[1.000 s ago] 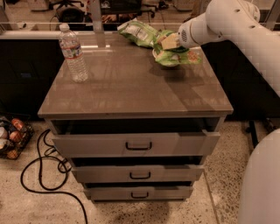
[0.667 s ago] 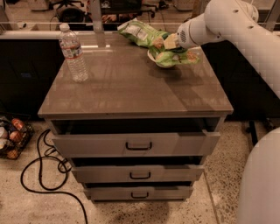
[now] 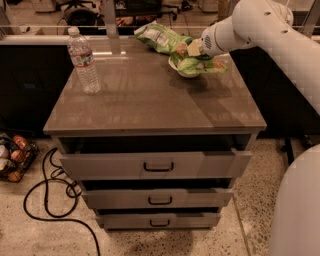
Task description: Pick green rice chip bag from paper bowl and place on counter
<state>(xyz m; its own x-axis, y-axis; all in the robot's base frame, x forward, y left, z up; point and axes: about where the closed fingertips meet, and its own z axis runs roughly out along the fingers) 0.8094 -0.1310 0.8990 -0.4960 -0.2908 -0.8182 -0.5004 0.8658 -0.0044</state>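
Light is dim and comes from overhead. The glossy counter (image 3: 150,95) shows pale glare streaks to the left of the jaws, which sit over its far right part. A soft shadow spreads just below them. The drawer openings (image 3: 150,144) nearer the camera are black.

This is looking like an office or lab workspace: office chairs (image 3: 80,14) are standing behind the grey counter (image 3: 150,102), a black cable (image 3: 44,202) is trailing across the speckled floor (image 3: 252,220), and the robot's hand (image 3: 191,49) is hanging over the paper bowl (image 3: 181,72) at the counter's far right.
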